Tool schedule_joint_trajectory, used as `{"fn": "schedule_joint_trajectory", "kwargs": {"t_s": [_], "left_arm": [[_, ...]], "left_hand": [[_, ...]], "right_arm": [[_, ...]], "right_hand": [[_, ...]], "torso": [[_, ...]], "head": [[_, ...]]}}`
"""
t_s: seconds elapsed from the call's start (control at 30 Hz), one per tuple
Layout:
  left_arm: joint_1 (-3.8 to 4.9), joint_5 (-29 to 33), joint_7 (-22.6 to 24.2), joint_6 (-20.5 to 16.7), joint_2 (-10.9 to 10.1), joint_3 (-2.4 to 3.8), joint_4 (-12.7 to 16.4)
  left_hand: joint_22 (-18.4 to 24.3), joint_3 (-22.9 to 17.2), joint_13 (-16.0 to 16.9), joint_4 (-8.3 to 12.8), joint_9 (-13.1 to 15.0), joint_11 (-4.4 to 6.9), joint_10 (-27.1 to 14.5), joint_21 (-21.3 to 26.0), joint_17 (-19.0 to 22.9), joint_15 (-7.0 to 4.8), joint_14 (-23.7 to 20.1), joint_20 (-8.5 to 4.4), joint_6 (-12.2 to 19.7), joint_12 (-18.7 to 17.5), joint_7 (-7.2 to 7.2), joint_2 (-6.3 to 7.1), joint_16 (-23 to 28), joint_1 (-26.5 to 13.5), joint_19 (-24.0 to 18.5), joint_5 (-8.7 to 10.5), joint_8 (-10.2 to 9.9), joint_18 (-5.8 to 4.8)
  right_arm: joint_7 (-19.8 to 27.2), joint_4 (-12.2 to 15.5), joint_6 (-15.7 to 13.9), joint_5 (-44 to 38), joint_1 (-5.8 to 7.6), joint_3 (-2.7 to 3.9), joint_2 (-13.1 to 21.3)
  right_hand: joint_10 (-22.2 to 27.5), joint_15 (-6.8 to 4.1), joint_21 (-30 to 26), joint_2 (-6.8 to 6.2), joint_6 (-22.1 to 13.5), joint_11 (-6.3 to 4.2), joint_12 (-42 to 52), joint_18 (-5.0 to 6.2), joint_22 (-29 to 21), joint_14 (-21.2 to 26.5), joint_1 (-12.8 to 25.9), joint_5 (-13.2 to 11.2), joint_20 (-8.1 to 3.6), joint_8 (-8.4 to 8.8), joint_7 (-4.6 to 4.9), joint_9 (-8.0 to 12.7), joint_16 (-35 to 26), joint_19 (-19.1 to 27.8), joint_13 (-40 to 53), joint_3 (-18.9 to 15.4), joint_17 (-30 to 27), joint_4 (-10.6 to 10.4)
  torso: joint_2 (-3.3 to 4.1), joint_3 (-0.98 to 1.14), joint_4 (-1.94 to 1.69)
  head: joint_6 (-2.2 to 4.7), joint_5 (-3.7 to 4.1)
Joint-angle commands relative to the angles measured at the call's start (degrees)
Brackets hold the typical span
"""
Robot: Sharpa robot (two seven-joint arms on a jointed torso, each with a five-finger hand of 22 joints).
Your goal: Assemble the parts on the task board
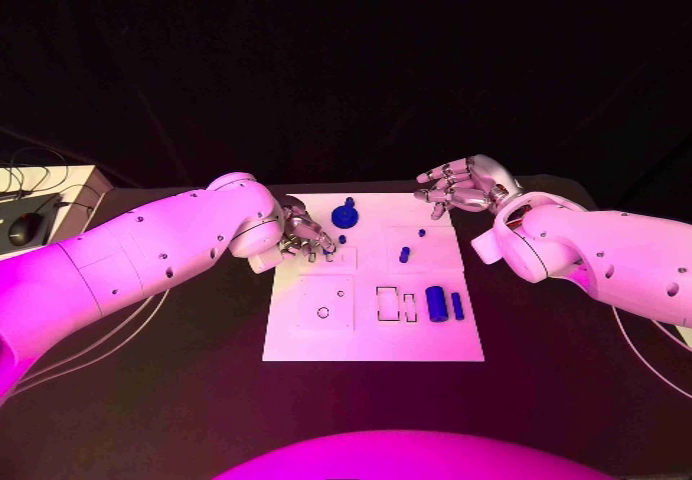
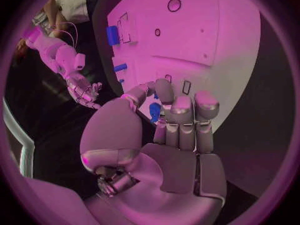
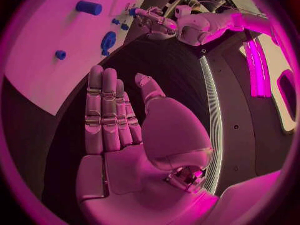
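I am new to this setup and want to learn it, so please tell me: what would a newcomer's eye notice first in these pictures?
First the white task board in the middle of the black table, with small blue parts on it, among them a round knobbed part near its far edge. Next the two silver hands: the left hand hangs over the board's far left corner, and the right hand is raised, fingers apart, just beyond the far right corner.

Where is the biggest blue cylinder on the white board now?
In the head view, the blue cylinder lies on the task board, right side, between a rectangular slot and a thinner blue part.

L robot hand (image 1: 306, 236) curled; R robot hand (image 1: 464, 184) open, raised
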State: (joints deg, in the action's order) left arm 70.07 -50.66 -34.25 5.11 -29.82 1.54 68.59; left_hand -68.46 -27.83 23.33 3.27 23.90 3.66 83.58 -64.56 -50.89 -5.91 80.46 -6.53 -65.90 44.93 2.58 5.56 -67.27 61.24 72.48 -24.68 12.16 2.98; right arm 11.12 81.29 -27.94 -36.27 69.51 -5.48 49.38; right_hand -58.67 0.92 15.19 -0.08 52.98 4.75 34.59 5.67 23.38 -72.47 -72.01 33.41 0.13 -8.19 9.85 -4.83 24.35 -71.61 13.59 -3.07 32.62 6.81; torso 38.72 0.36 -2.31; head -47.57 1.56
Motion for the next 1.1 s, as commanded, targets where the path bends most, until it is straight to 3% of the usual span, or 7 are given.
{"fn": "schedule_joint_trajectory", "kwargs": {"t_s": [0.03,0.17,0.3,0.77,0.97,1.1], "left_arm": [[0.03,2.76,0.58,2.62,-0.31,0.2,0.21],[0.15,3.9,0.22,5.41,-0.73,0.36,0.19],[0.58,4.87,-0.35,8.25,-0.83,0.45,-0.3],[4.12,6.0,-3.95,19.62,2.25,0.44,-6.23],[5.42,4.78,-5.36,22.17,4.68,-0.3,-8.91],[5.81,4.05,-5.61,22.67,6.02,-0.72,-10.1]], "left_hand": [[-0.01,-6.33,-0.06,6.51,0.02,0.35,0.1,-0.28,0.11,0.22,0.11,0.25,-1.47,-0.3,-0.85,-1.2,-0.17,1.15,-0.05,-0.55,-0.4,0.5],[0.06,-6.42,-0.02,6.71,0.15,0.42,-0.03,-0.2,0.08,0.22,0.06,0.21,-1.83,-0.25,-0.98,-1.52,-0.2,0.36,-0.18,-0.68,-0.72,0.41],[0.11,-7.73,-0.14,7.83,2.4,0.6,-0.01,-0.19,-0.07,0.08,0.11,0.02,-1.6,-0.18,-1.27,-2.74,-0.31,-2.43,-0.13,-0.43,-0.64,0.29],[0.29,-6.86,-3.12,8.47,5.38,0.75,0.57,0.01,-0.63,0.06,0.1,0.06,-2.16,0.07,-1.77,-4.64,-0.42,-4.81,-0.33,-0.18,-1.74,0.1],[0.17,-6.28,-4.82,8.48,6.05,0.81,0.8,-0.15,-1.02,0.06,0.23,0.13,-2.57,0.58,-1.95,-4.77,-0.6,-4.78,-0.23,-0.34,-2.23,0.06],[0.05,-5.7,-5.9,8.21,6.36,0.89,0.97,-0.31,-1.22,0.03,0.27,0.1,-2.86,0.93,-2.07,-4.92,-0.73,-4.73,-0.14,-0.38,-2.55,-0.01]], "right_arm": [[0.21,0.11,0.78,-1.18,-0.04,0.02,0.02],[0.22,0.18,0.79,-1.46,-0.04,0.02,0.04],[0.25,0.2,0.78,-1.55,-0.04,0.02,0.03],[0.22,0.08,0.63,-1.6,0.0,0.03,0.03],[0.23,-0.01,0.6,-1.6,0.03,0.03,-0.12],[0.25,-0.02,0.59,-1.6,0.04,0.04,-0.22]], "right_hand": [[0.34,0.03,0.22,-0.02,0.04,-0.2,-0.23,-0.67,-0.07,-0.13,0.09,0.22,-0.03,0.23,0.42,0.08,-0.1,0.45,0.04,0.26,0.03,0.17],[0.34,0.03,0.22,-0.02,0.04,-0.2,-0.23,-0.67,-0.07,-0.13,0.09,0.22,-0.03,0.23,0.42,0.08,-0.1,0.45,0.04,0.26,0.03,0.17],[0.3,0.02,0.28,-0.04,0.05,-0.2,-0.26,-0.67,-0.05,-0.13,0.06,0.23,-0.04,0.25,0.43,0.09,-0.09,0.47,0.02,0.3,0.04,0.28],[0.24,0.0,0.42,-0.04,0.08,-0.22,-0.31,-0.67,0.01,-0.14,-0.01,0.22,-0.07,0.27,0.43,0.1,-0.09,0.51,-0.01,0.38,0.05,0.49],[0.24,0.0,0.42,-0.04,0.08,-0.22,-0.31,-0.67,0.01,-0.14,-0.01,0.22,-0.07,0.27,0.43,0.1,-0.09,0.51,-0.01,0.38,0.05,0.49],[0.24,0.0,0.42,-0.04,0.08,-0.22,-0.31,-0.67,0.01,-0.14,-0.01,0.22,-0.07,0.27,0.43,0.1,-0.09,0.51,-0.01,0.38,0.05,0.49]], "torso": [[0.01,-0.03,0.0],[0.04,0.0,-0.01],[0.03,-0.01,0.04],[0.16,0.02,0.11],[0.08,0.03,0.05],[0.08,0.04,0.06]], "head": [[0.07,-0.02],[0.13,-0.1],[0.17,-0.17],[0.52,-0.38],[0.53,-0.48],[0.58,-0.55]]}}
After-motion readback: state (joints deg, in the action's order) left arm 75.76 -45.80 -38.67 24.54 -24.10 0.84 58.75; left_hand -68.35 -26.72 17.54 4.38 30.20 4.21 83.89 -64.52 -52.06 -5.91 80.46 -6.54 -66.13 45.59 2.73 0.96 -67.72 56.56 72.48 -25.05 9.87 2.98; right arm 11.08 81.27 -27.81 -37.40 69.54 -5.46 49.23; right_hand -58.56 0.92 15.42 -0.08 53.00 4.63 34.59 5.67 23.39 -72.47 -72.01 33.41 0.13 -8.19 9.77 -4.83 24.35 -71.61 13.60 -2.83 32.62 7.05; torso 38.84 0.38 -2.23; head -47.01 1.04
